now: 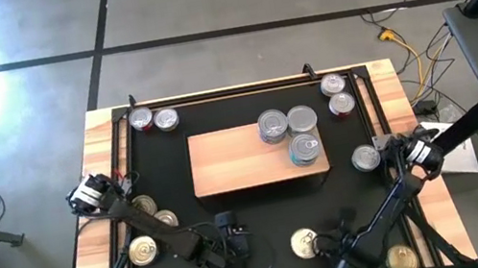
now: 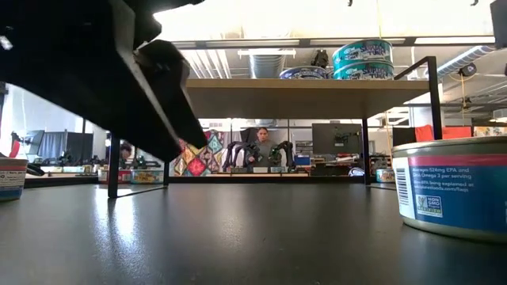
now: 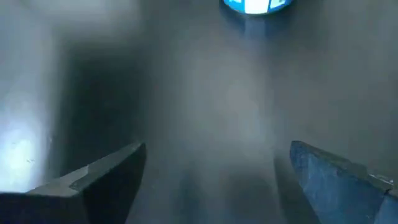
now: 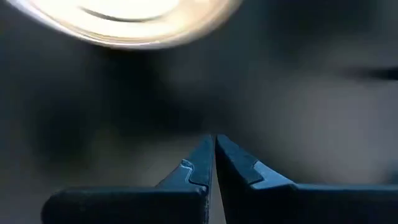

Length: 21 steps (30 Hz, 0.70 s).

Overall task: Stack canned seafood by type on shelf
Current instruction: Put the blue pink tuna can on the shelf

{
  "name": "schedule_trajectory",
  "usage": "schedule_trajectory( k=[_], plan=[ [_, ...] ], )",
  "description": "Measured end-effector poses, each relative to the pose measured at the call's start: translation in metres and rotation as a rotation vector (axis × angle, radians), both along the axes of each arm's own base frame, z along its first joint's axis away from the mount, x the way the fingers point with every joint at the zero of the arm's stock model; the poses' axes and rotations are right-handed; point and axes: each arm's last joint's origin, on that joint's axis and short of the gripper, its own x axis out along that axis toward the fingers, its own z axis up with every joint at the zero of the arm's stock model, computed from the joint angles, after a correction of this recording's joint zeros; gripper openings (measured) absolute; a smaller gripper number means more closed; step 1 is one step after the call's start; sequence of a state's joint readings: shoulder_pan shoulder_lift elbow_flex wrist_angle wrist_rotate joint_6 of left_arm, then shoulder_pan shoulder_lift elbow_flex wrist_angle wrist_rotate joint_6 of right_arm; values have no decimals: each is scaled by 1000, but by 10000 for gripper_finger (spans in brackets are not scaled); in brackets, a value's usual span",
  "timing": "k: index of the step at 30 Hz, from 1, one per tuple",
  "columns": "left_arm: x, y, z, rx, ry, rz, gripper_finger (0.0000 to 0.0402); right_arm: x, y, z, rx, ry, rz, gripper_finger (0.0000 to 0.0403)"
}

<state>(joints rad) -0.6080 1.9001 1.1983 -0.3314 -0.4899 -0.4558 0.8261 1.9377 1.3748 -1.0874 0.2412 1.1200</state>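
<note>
The shelf [image 1: 241,158], a pale wood board on thin black legs [image 2: 301,96], stands mid-table on the black mat. At least four tins [image 1: 290,133] sit on its right end, two of them stacked [image 2: 363,55]. More tins lie on the mat, among them a gold-lidded one [image 1: 304,243] near the front edge. My right gripper [image 1: 334,249] hangs shut just right of that tin, whose lid [image 4: 124,22] shows beyond the fingertips [image 4: 214,146]. My left gripper [image 1: 233,257] is open low over bare mat [image 3: 214,168], with nothing between its fingers; a blue-labelled tin [image 3: 257,5] lies farther off.
Tins stand at the mat's far left [image 1: 153,119], far right [image 1: 337,94], right [image 1: 365,158], left [image 1: 143,230] and near right [image 1: 401,260]. A labelled tin [image 2: 455,190] looms close in the low view. The black mat [image 1: 262,213] shows between shelf and grippers.
</note>
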Motion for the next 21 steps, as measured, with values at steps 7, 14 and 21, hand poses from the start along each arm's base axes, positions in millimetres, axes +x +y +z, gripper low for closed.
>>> schedule_trajectory(
  k=[7, 14, 21],
  plan=[
    [14, -3, -7, -48, -85, 0, 380, 19, -1, -5, 33, -131, 89, 13],
    [32, -14, -20, -121, -244, 15, 380, 40, -3, -3, 114, -216, 109, 13],
    [48, -22, -46, -172, -400, 55, 380, 39, -1, -2, 166, -154, 189, 13]
  ],
)
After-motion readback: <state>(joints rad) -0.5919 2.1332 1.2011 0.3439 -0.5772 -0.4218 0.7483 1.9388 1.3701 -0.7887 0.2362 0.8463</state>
